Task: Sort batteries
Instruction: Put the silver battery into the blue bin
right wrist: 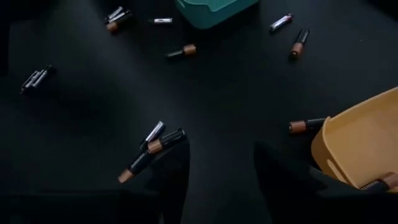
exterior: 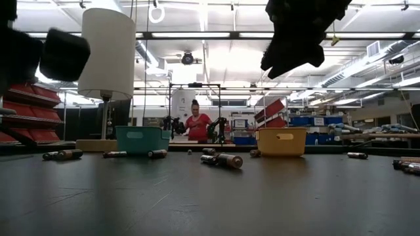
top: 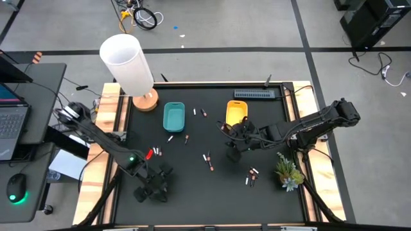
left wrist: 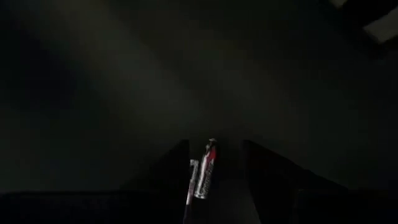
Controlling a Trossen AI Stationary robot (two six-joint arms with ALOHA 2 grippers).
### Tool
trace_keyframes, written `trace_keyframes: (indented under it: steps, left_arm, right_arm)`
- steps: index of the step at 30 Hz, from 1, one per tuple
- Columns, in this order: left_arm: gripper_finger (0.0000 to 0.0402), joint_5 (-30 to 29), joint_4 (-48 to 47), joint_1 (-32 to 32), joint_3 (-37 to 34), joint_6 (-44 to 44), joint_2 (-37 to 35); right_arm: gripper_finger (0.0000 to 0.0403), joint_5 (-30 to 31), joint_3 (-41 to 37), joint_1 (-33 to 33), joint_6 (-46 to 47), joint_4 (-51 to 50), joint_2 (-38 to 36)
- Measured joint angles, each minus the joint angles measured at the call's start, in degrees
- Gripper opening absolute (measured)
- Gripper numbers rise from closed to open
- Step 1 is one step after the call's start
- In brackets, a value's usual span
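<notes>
Behind your black table (top: pixel 192 192) the low view opens onto a workshop with strip lights, shelving and a person (exterior: pixel 196 126) in red standing far back. A tall white lamp (top: pixel 128 64) on a wooden base stands at the table's far left corner, and a small plant (top: pixel 288 171) sits at its right edge.

The teal tray (top: pixel 174 116) and yellow tray (top: pixel 236 112) sit side by side toward the far edge, well apart.

Your left gripper (top: pixel 154 187) hangs low near the front left; its wrist view shows the fingers parted above a silver-and-red battery (left wrist: pixel 206 177) lying on the table.

Your right gripper (top: pixel 232 153) hovers just in front of the yellow tray, fingers apart and holding nothing.

The batteries (top: pixel 209 160) lie scattered across the middle. Only the right wrist view shows one battery inside the yellow tray (right wrist: pixel 384 182) and another lying against its outer wall (right wrist: pixel 306 126).
</notes>
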Motion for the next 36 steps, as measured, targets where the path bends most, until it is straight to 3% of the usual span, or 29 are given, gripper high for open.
trace_keyframes:
  steps: [8,24,36]
  left_arm:
    - [0.0156,-0.3,8.3,0.0,-4.2,3.0,2.3]
    - [0.0156,0.9,14.3,0.0,-10.0,9.9,2.3]
    - [0.0156,0.2,16.9,0.1,-12.3,9.8,2.2]
  right_arm:
    - [0.0187,0.0,0.0,0.0,-0.3,0.0,0.0]
    - [0.0187,0.0,0.0,0.0,-0.1,1.0,0.0]
    - [0.0187,0.0,0.0,0.0,-0.2,1.3,0.0]
